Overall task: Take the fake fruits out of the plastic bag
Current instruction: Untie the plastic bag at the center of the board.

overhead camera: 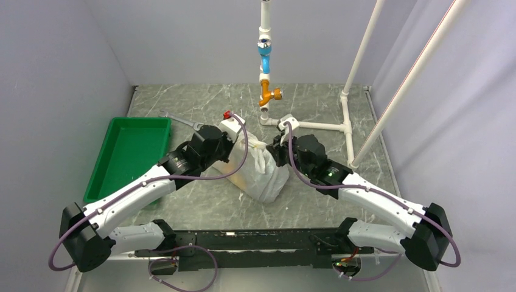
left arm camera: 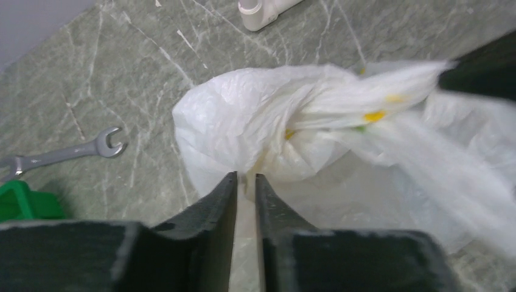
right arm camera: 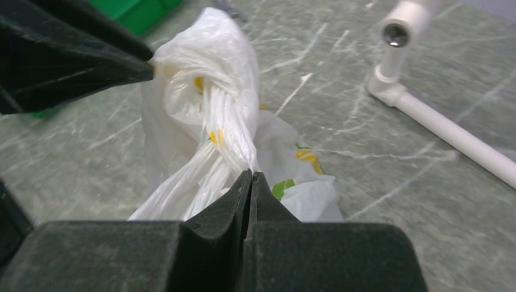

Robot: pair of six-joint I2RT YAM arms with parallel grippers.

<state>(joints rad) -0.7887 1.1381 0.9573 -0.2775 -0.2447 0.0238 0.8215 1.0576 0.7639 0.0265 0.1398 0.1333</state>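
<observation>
The plastic bag stands between the arms, fake fruits hidden inside, its neck twisted into a rope running toward the right gripper — whose jaws are clamped on that twist. The left gripper meets the opposite flank, jaws a narrow slit apart with pale film between — pinching or not, I cannot tell.

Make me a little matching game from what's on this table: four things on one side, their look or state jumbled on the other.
Things:
1. plastic bag
2. wrench
3. tray
4. right hand

Look or state:
A. green, at the table's left side
B. grey metal, lying flat on the table
C. white and crinkly, with small fruit prints
D. closed on a twisted strand of the bag

Pairs: 1-C, 2-B, 3-A, 4-D
</observation>
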